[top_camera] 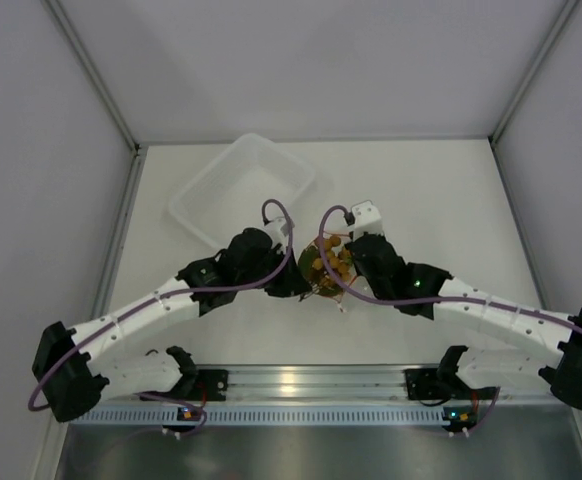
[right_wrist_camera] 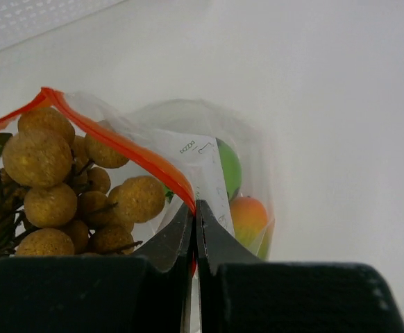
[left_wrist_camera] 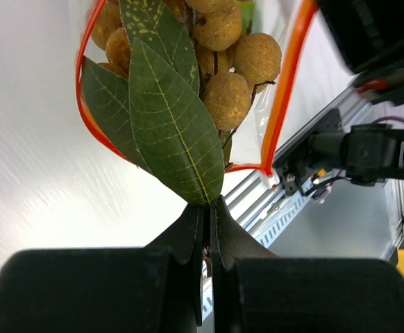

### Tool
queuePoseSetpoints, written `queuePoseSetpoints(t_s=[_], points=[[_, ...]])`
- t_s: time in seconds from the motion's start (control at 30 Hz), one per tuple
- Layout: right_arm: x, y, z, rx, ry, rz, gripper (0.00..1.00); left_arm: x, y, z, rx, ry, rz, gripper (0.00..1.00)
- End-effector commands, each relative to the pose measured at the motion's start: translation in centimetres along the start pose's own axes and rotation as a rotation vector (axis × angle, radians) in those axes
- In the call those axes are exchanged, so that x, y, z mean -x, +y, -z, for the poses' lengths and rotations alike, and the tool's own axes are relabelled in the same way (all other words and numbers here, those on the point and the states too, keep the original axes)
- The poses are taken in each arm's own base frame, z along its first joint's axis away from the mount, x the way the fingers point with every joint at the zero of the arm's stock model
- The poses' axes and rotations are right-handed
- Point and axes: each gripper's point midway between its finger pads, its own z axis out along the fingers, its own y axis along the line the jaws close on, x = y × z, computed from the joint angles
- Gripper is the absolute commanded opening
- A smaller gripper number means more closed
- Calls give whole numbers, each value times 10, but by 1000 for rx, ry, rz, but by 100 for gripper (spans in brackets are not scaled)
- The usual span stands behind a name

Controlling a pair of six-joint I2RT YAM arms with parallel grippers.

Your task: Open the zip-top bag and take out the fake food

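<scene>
**Orange zip strip spread wide, both grippers clamped mid-bench**

So the bag (top_camera: 326, 272) is around the middle of the bench (top_camera: 441, 200), a bit nearer the near edge than the far one, right between the two grippers. Its zip strip (left_wrist_camera: 285, 90) makes an open loop around the brown ball cluster (left_wrist_camera: 226, 97), and the green leaves (left_wrist_camera: 167, 118) poke out through the mouth.

The left gripper (left_wrist_camera: 207, 205) has its fingers squeezed together right on the tip of the biggest leaf. Can't tell if any bag plastic is pinched in there too. The right gripper (right_wrist_camera: 194, 205) is clamped onto the bag's rim, right at the zip strip next to a white label patch.

Deeper in the bag, the green ball (right_wrist_camera: 228, 166) sits just above the mango (right_wrist_camera: 247, 215), both inside the plastic.

The clear tray (top_camera: 186, 205) is over toward the far left corner, apart from the bag, just beyond the left arm.
</scene>
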Motion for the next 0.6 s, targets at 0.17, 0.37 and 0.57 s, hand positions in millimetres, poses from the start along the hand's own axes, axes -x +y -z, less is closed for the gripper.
queuePoseSetpoints(t_s=[0.17, 0.37, 0.57], points=[[15, 17, -2, 54, -36, -128, 0, 36, -18, 33, -53, -207, 18, 0], [11, 27, 0, 98, -47, -159, 0, 50, -17, 43, -87, -348, 123, 0], [11, 26, 2, 91, -77, -195, 0, 45, -37, 43, -207, -312, 159, 0]])
